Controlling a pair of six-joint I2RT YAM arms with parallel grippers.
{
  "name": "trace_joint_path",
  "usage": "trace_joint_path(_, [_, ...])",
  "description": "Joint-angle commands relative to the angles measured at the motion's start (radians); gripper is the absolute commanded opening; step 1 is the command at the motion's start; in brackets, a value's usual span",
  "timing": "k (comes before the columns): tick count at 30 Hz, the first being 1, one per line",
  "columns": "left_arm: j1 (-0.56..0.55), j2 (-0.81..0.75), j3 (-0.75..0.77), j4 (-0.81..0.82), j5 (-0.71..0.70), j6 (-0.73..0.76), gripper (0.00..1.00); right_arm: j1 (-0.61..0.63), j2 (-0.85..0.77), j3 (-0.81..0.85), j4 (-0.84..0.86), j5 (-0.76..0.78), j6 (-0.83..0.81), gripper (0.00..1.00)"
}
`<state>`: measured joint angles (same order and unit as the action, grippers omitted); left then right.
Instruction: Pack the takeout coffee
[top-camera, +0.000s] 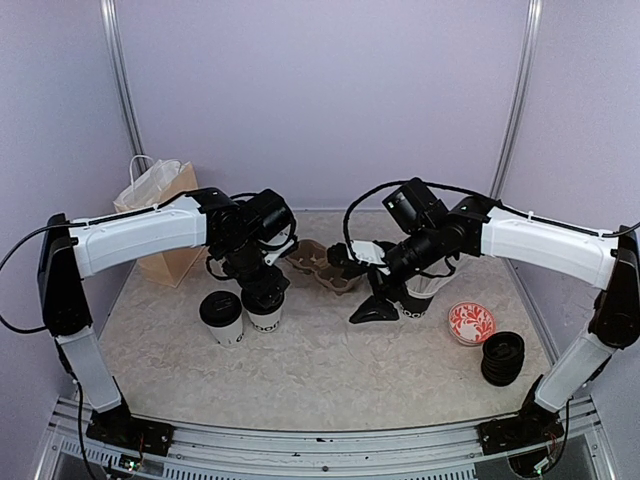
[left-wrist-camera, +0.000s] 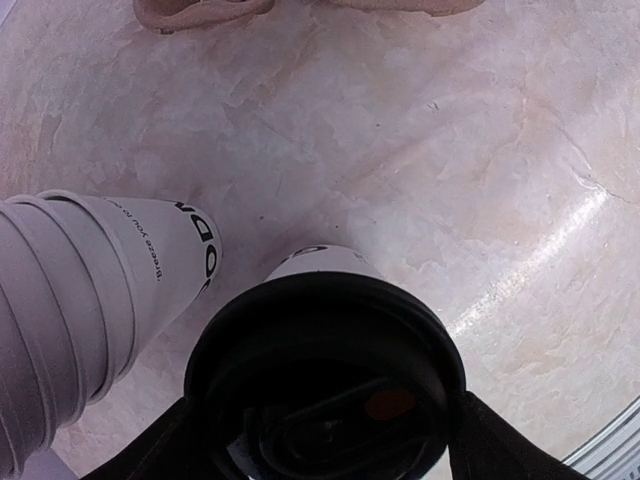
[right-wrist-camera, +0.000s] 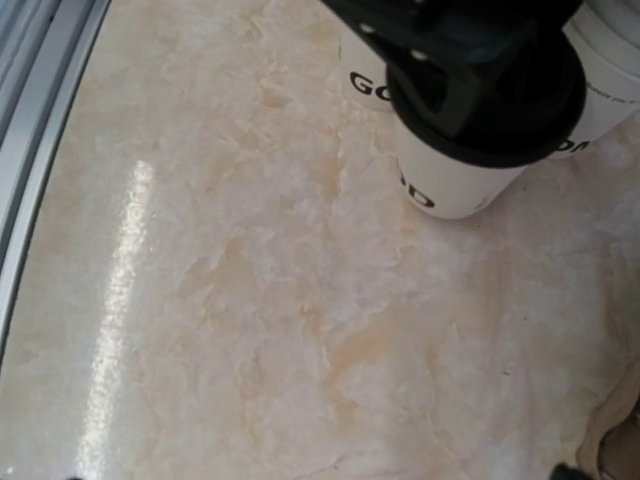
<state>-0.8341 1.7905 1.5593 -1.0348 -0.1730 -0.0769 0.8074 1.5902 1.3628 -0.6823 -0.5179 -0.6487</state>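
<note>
My left gripper (top-camera: 265, 288) is opening around the black lid (left-wrist-camera: 320, 330) of a white lettered coffee cup (top-camera: 266, 318), with a finger on each side of the lid. The cup stands on the table. The right wrist view shows this cup (right-wrist-camera: 450, 185) too. A second lidded cup (top-camera: 222, 318) stands just left of it and shows in the right wrist view (right-wrist-camera: 362, 85). A lidless stack of white cups (left-wrist-camera: 70, 320) stands close behind, hidden under my left arm from above. My right gripper (top-camera: 375, 305) is open and empty beside another cup (top-camera: 424, 295).
The brown two-cup tray (top-camera: 322, 265) lies between the arms at the back. A paper bag (top-camera: 160, 215) stands at the back left. A red patterned dish (top-camera: 471, 322) and a stack of black lids (top-camera: 502, 357) sit at the right.
</note>
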Motion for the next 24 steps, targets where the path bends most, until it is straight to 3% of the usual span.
trace_joint_path(1, [0.010,0.024,0.034,-0.008,0.020,0.032,0.83,-0.004,0.026,0.024,0.001,0.005,0.008,0.99])
trace_joint_path(4, [0.010,0.038,0.043,-0.002,0.017,0.034,0.88,-0.003,0.040,0.029,-0.002,0.006,0.008,0.99])
trace_joint_path(6, [0.010,0.040,0.051,-0.001,0.007,0.034,0.98,-0.004,0.049,0.039,-0.007,0.006,0.008,0.99])
trace_joint_path(11, [-0.008,0.015,0.101,-0.020,0.001,0.025,0.99,-0.002,0.083,0.078,-0.006,0.049,0.009,0.99])
trace_joint_path(17, [-0.039,-0.117,0.130,-0.016,-0.048,-0.024,0.99,0.021,0.184,0.171,-0.010,0.232,0.011,0.99])
trace_joint_path(24, [-0.021,-0.286,0.002,0.064,-0.109,-0.082,0.99,0.032,0.333,0.283,-0.037,0.395,0.034,0.94])
